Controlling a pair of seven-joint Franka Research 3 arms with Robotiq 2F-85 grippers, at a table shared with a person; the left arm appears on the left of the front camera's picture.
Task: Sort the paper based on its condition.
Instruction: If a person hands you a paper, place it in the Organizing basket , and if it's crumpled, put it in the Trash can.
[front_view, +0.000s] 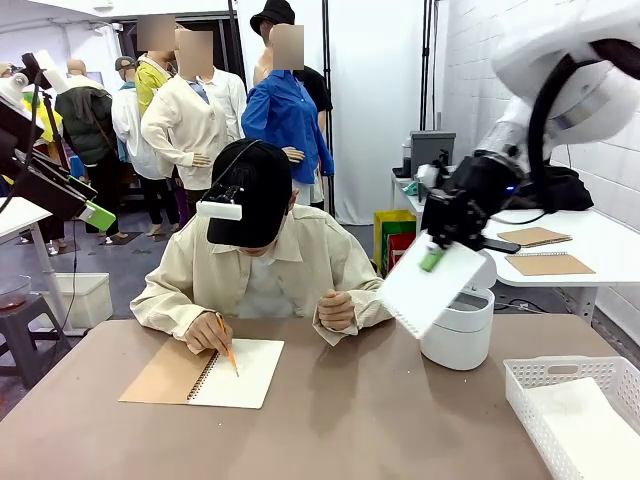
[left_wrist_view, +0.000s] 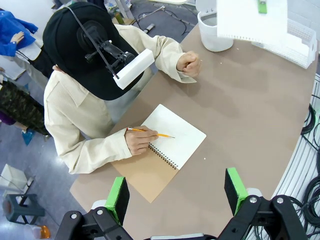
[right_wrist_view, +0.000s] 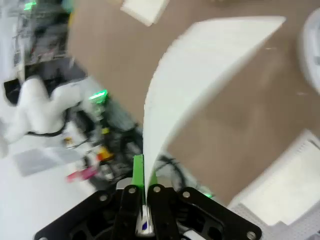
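Right green-padded fingers (front_view: 432, 261) clamp the upper edge of a thin white paper sheet (front_view: 433, 296) above the brown desk (front_view: 380, 420); left fingers (left_wrist_view: 118, 197) stand apart.

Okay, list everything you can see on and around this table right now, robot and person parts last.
Table: one, brown.
Sheet: one, white, held in the air at the right.
Notebook: one, brown cover, white page, open before the person.
Pencil: one, orange, tip on the page.
Basket: one, white, latticed, near right corner.
Bin: one, white, far right.
Hands: two; one writing, one fisted on the table.
Left end effector: open, raised, facing the notebook.
Right end effector: shut on the sheet.
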